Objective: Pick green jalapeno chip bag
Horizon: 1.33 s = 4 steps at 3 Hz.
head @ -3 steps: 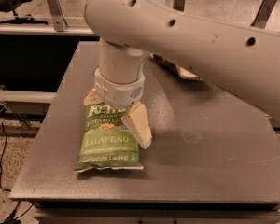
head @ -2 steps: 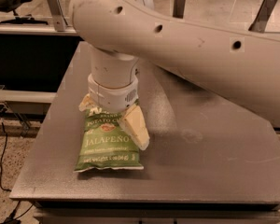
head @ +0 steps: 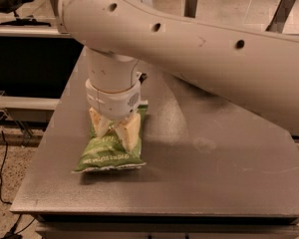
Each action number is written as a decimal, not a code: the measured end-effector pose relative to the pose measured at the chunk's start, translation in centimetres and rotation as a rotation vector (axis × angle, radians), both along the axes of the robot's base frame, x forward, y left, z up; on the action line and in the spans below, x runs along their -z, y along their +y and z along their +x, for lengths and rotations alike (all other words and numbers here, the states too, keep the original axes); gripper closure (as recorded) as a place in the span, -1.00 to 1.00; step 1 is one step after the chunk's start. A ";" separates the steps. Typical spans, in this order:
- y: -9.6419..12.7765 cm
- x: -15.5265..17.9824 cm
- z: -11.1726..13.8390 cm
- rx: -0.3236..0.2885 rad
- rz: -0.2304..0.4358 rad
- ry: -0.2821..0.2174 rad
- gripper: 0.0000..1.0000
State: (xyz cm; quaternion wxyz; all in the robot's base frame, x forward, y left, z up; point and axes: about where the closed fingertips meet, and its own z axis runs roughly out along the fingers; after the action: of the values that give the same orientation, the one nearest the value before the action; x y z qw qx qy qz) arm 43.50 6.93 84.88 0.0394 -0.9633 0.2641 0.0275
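Observation:
The green jalapeno chip bag (head: 107, 156) lies flat near the left front of the grey table (head: 214, 178). My gripper (head: 114, 135) comes straight down onto the bag's upper half. Its two tan fingers (head: 130, 131) are still partly open, closing on the bag. The bag's top end is hidden under the wrist. The bag's lower end still rests on the table.
My large white arm (head: 199, 49) spans the view from the upper right and hides the back of the table. The table's left edge (head: 55, 128) is close to the bag. Metal rails and posts (head: 190, 4) stand behind the table.
The gripper has come down onto the bag and its fingers have closed partway from a wide spread and are still closing. The bag has bunched up slightly.

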 end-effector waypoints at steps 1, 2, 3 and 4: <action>-0.3 -0.5 0.1 0.003 -0.002 0.002 0.58; -0.9 -2.2 0.7 0.042 0.028 0.020 0.99; -1.6 -4.7 1.6 0.089 0.084 0.057 1.00; -1.8 -8.6 3.0 0.132 0.179 0.081 1.00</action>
State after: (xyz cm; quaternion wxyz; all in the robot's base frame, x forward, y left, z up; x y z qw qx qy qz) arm 46.47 5.13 93.46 0.1163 -0.9346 0.3246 0.0874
